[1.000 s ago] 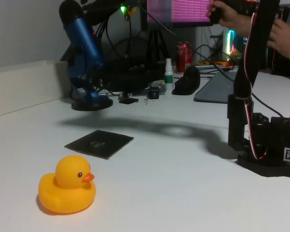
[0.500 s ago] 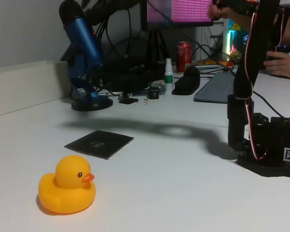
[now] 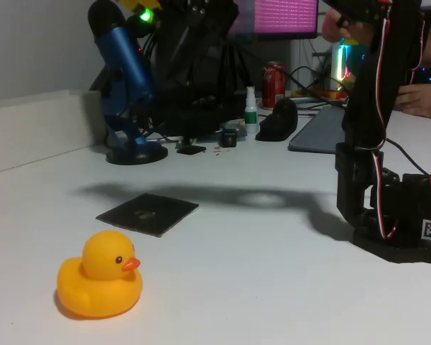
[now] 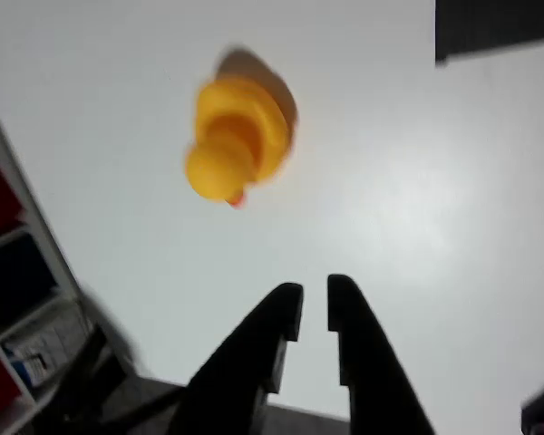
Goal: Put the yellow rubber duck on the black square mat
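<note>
Since a second ago: arm's upper part has swung toward picture left in the fixed view, now a dark mass high over the blue microphone [image 3: 122,75], green light near the top edge. Yellow rubber duck [image 3: 100,284] unmoved, upright on the white desk [image 3: 273,273], beak pointing picture right. Black square mat [image 3: 148,213] unmoved, flat, just behind the duck, not touching it.

Wrist view: jaws [image 4: 313,308] nearly closed, thin gap between the tips, grasping nothing, well above the desk. Duck [image 4: 238,136] below, blurred, apart from the tips. Mat [image 4: 497,27] cut off at the top right corner. Bottom left clutter too blurred to identify
</note>
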Controlling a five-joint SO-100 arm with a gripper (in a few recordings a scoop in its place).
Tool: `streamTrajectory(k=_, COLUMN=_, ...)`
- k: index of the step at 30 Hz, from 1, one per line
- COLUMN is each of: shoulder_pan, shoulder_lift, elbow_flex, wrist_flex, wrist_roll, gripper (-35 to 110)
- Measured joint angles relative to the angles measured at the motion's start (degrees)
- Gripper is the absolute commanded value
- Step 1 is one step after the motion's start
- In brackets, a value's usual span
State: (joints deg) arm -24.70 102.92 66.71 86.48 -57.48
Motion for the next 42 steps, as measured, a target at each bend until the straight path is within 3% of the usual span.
streamTrajectory(k=13, shoulder_pan=-13.9, shoulder_lift=0.0, elbow_flex=-1.3, wrist_flex=13.4, wrist_roll=-0.7, gripper=2)
streamTrajectory(k=26, shoulder_pan=-24.5, shoulder_lift=0.0, elbow_flex=-1.3, wrist_flex=13.9, wrist_roll=-0.5, gripper=2)
streamTrajectory(k=42, shoulder_pan=-24.9, shoulder_lift=0.0, elbow_flex=-1.3, wrist_flex=13.8, wrist_roll=-0.5, gripper=3)
